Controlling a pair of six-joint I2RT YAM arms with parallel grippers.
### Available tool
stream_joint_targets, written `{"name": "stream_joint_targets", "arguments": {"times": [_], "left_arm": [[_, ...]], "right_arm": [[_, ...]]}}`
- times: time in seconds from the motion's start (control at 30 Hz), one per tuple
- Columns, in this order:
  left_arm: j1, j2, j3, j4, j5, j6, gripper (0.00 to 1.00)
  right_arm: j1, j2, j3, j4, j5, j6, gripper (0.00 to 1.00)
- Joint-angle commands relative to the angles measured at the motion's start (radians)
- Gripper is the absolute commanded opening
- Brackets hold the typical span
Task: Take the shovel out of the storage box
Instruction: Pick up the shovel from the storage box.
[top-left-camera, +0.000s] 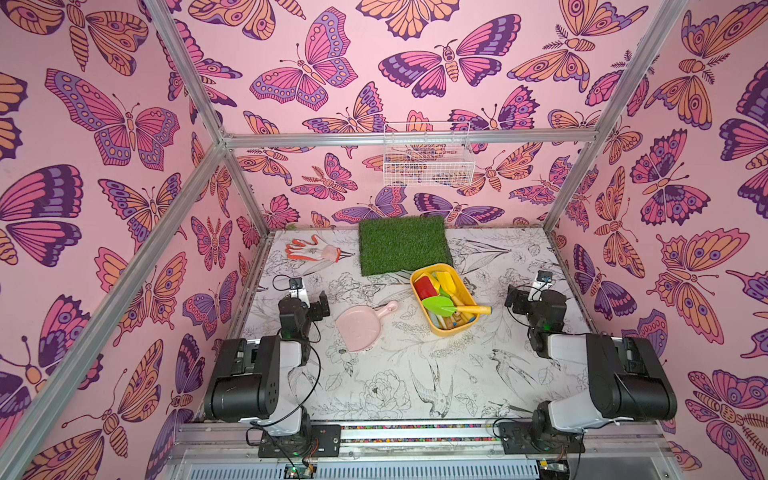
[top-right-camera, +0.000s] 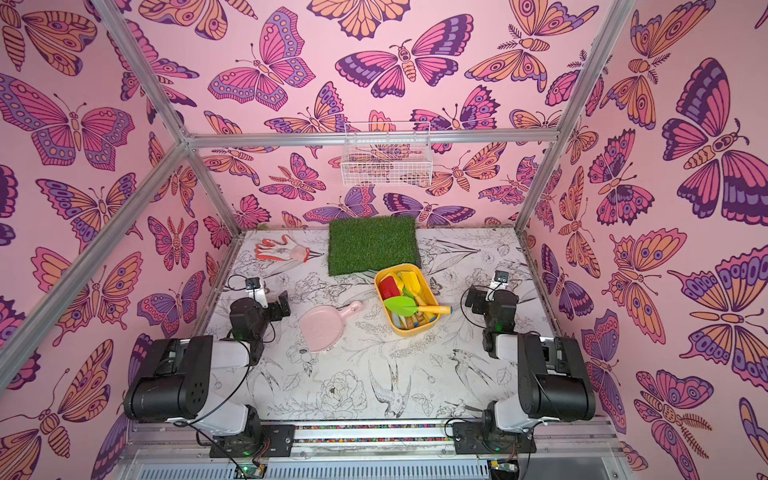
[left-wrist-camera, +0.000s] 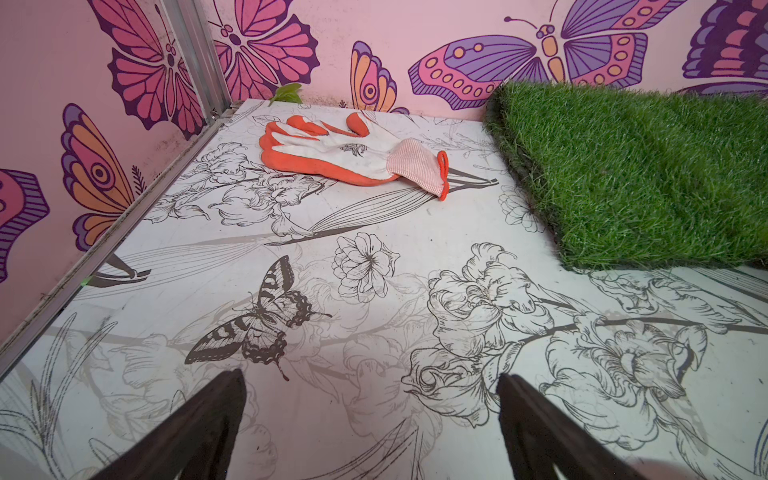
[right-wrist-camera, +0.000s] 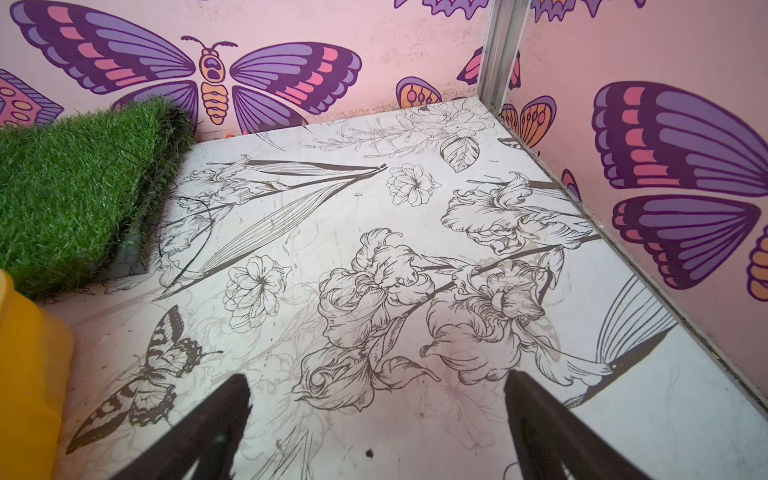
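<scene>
In both top views, the yellow storage box (top-left-camera: 452, 331) (top-right-camera: 415, 332) is sitting on the flower-print table (top-left-camera: 374, 374), right by the near edge of the grass mat (top-left-camera: 403, 245). The green shovel (top-left-camera: 441, 306) (top-right-camera: 401, 305) is lying on top of the other toys inside the box. Its yellow handle is poking out over the rim toward the right arm. A pink dustpan (top-left-camera: 357, 328) is lying near the box on the left arm's side. An orange and white glove (top-left-camera: 311, 251) is lying near the back. A white wire basket (top-left-camera: 428, 166) is hanging on the back wall. The left gripper (top-left-camera: 322, 303) and the right gripper (top-left-camera: 515, 300) are hanging at the sides, well apart from the box.

In the left wrist view, the left gripper's fingers (left-wrist-camera: 208, 428) are standing wide apart with only table between them. The glove (left-wrist-camera: 353, 153) and the grass mat (left-wrist-camera: 644, 166) are lying ahead.

In the right wrist view, the right gripper's fingers (right-wrist-camera: 552, 432) are spreading wide too, holding nothing. A yellow bit (right-wrist-camera: 29, 374) at the picture's edge seems to be the storage box wall, next to the grass mat (right-wrist-camera: 70, 191).
</scene>
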Motion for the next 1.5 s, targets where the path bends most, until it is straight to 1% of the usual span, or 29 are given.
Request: {"name": "stream_joint_targets", "arguments": {"times": [0.0,0.03,0.07,0.1,0.13,0.2,0.27,0.33,0.4,0.47,0.57,0.6,0.63,0.67,0.7,0.73,0.8,0.87,0.9,0.93,1.0,1.1,1.17,1.27,1.4,1.47], "left_arm": [[-0.006,-0.009,-0.004,0.006,-0.004,-0.003,0.97],[-0.009,-0.023,-0.001,-0.001,0.006,0.008,0.95],[-0.017,-0.062,0.005,-0.042,-0.002,0.017,0.94],[-0.037,-0.113,0.021,-0.115,-0.043,0.027,0.94],[-0.067,-0.169,0.037,-0.177,-0.095,0.041,0.95],[-0.125,-0.286,0.064,-0.305,-0.162,0.063,0.97],[-0.161,-0.387,0.1,-0.427,-0.139,0.021,0.96],[-0.198,-0.464,0.148,-0.553,-0.105,-0.045,0.94],[-0.23,-0.497,0.184,-0.647,-0.074,-0.135,0.93],[-0.256,-0.503,0.208,-0.722,-0.023,-0.202,0.9],[-0.306,-0.491,0.228,-0.8,0.023,-0.251,0.89],[-0.322,-0.486,0.232,-0.829,0.027,-0.267,0.88],[-0.337,-0.481,0.235,-0.848,0.035,-0.271,0.88],[-0.348,-0.478,0.237,-0.862,0.04,-0.268,0.88],[-0.361,-0.478,0.237,-0.879,0.032,-0.268,0.88],[-0.372,-0.478,0.238,-0.896,0.025,-0.267,0.88],[-0.382,-0.479,0.238,-0.918,0.037,-0.25,0.88],[-0.391,-0.478,0.235,-0.93,0.048,-0.229,0.88],[-0.395,-0.475,0.232,-0.931,0.05,-0.221,0.88],[-0.395,-0.469,0.232,-0.935,0.049,-0.22,0.88],[-0.395,-0.452,0.238,-0.944,0.056,-0.218,0.87],[-0.397,-0.413,0.256,-0.958,0.082,-0.207,0.86],[-0.403,-0.393,0.265,-0.96,0.09,-0.209,0.87],[-0.414,-0.377,0.27,-0.961,0.094,-0.205,0.87],[-0.424,-0.375,0.27,-0.959,0.097,-0.202,0.87],[-0.425,-0.378,0.271,-0.959,0.1,-0.201,0.87]], "right_arm": [[0.007,0.004,-0.009,0.016,-0.004,-0.009,0.95],[0.009,0.0,-0.011,0.032,0.002,-0.008,0.9],[0.011,-0.02,-0.014,0.037,0.016,-0.005,0.87],[0.025,-0.07,-0.009,-0.018,0.052,-0.013,0.87],[0.048,-0.134,0.01,-0.112,0.109,-0.025,0.87],[0.09,-0.245,0.076,-0.332,0.185,-0.047,0.87],[0.13,-0.313,0.145,-0.516,0.217,-0.027,0.84],[0.176,-0.355,0.193,-0.641,0.192,0.008,0.81],[0.231,-0.369,0.236,-0.752,0.147,0.024,0.8],[0.301,-0.365,0.275,-0.845,0.099,0.011,0.79],[0.439,-0.34,0.322,-0.941,0.094,-0.045,0.79],[0.474,-0.33,0.338,-0.967,0.078,-0.044,0.81],[0.488,-0.315,0.354,-0.99,0.016,-0.03,0.82],[0.494,-0.301,0.375,-1.019,-0.024,-0.022,0.82],[0.496,-0.285,0.4,-1.055,-0.032,-0.009,0.81],[0.497,-0.267,0.429,-1.097,-0.039,-0.01,0.77],[0.499,-0.241,0.477,-1.173,-0.052,-0.052,0.73],[0.498,-0.219,0.505,-1.218,-0.065,-0.077,0.73],[0.499,-0.211,0.522,-1.242,-0.058,-0.082,0.75],[0.498,-0.2,0.536,-1.26,-0.048,-0.08,0.75],[0.497,-0.178,0.559,-1.299,-0.066,-0.097,0.75],[0.498,-0.119,0.623,-1.406,-0.104,-0.16,0.74],[0.499,-0.073,0.667,-1.469,-0.102,-0.197,0.74],[0.499,-0.018,0.709,-1.505,-0.086,-0.234,0.73],[0.5,0.021,0.733,-1.498,-0.079,-0.279,0.71],[0.502,0.033,0.736,-1.495,-0.088,-0.311,0.69]]}}
